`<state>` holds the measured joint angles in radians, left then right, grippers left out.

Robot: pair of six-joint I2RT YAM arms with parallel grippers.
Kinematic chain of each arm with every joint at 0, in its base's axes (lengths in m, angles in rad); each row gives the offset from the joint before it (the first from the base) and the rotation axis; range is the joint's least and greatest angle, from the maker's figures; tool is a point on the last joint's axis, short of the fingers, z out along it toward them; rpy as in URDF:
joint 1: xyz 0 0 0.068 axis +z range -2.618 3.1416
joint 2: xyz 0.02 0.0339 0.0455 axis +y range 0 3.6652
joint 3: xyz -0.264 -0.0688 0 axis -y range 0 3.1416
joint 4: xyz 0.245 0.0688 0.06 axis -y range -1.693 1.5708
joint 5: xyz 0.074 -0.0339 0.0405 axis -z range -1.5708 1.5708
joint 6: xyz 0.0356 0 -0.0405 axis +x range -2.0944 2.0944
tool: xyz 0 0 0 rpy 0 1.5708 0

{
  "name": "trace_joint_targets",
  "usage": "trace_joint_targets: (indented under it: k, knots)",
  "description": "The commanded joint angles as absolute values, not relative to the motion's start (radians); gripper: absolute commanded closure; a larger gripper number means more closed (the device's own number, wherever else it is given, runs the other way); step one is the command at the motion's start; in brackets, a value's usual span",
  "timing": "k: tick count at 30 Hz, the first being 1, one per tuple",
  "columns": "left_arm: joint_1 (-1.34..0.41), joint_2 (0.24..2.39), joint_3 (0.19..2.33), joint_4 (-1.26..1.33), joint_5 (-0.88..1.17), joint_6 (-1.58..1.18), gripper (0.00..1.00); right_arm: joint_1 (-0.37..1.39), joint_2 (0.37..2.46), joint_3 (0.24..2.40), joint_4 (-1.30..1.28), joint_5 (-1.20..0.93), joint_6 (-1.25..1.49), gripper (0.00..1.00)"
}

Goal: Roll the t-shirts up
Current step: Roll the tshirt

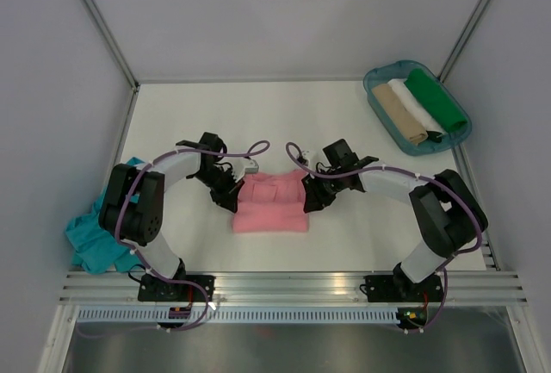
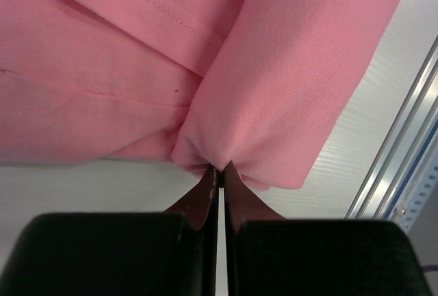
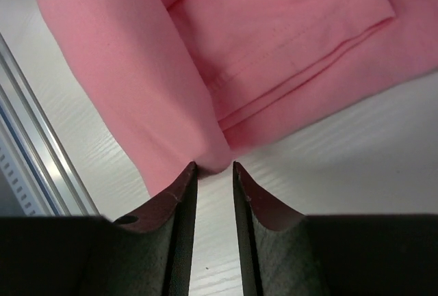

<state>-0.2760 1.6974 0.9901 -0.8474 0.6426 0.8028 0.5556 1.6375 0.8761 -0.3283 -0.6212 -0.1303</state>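
The salmon pink t-shirt [image 1: 269, 205] lies folded into a compact rectangle on the white table between the two arms. My left gripper [image 1: 231, 201] is at its left edge and is shut on a pinch of the pink fabric [image 2: 287, 70]; the tips [image 2: 220, 168] meet in the cloth. My right gripper [image 1: 308, 203] is at the shirt's right edge. Its jaws [image 3: 214, 166] stand slightly apart, with a rounded fold of the pink t-shirt [image 3: 137, 70] at the tips, not pinched. The teal blue t-shirt [image 1: 99, 231] lies crumpled at the table's left edge by the left arm.
A teal plastic tray [image 1: 385, 123] at the back right holds a beige, a white and a green rolled cloth. An aluminium rail [image 1: 293, 282] runs along the near edge and shows in both wrist views [image 2: 404, 145] [image 3: 34, 139]. Grey walls enclose the table.
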Motion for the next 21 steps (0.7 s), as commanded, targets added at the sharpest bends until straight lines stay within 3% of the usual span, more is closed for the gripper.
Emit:
trace_joint_targets:
  k: [1, 7, 11, 14, 16, 21]
  knots:
    - [-0.272, 1.686, 1.009, -0.775, 0.597, 0.735, 0.97, 0.526, 1.612, 0.873, -0.259, -0.595, -0.063, 0.67]
    - [-0.272, 1.655, 0.991, -0.778, 0.584, 0.741, 0.96, 0.522, 1.511, 0.911, -0.307, -0.476, -0.054, 0.67]
    - [-0.272, 1.657, 1.0, -0.779, 0.6, 0.726, 0.95, 0.598, 1.437, 0.917, -0.365, -0.344, -0.187, 0.69]
    - [-0.272, 1.657, 1.0, -0.779, 0.6, 0.723, 0.93, 0.696, 1.391, 0.898, -0.323, -0.435, -0.183, 0.79]
    - [-0.27, 1.657, 0.996, -0.779, 0.597, 0.727, 0.92, 0.727, 1.367, 0.868, -0.269, -0.527, -0.167, 0.79]
    - [-0.27, 1.663, 1.002, -0.772, 0.598, 0.719, 0.87, 0.779, 1.46, 0.825, -0.108, -0.465, -0.062, 0.89]
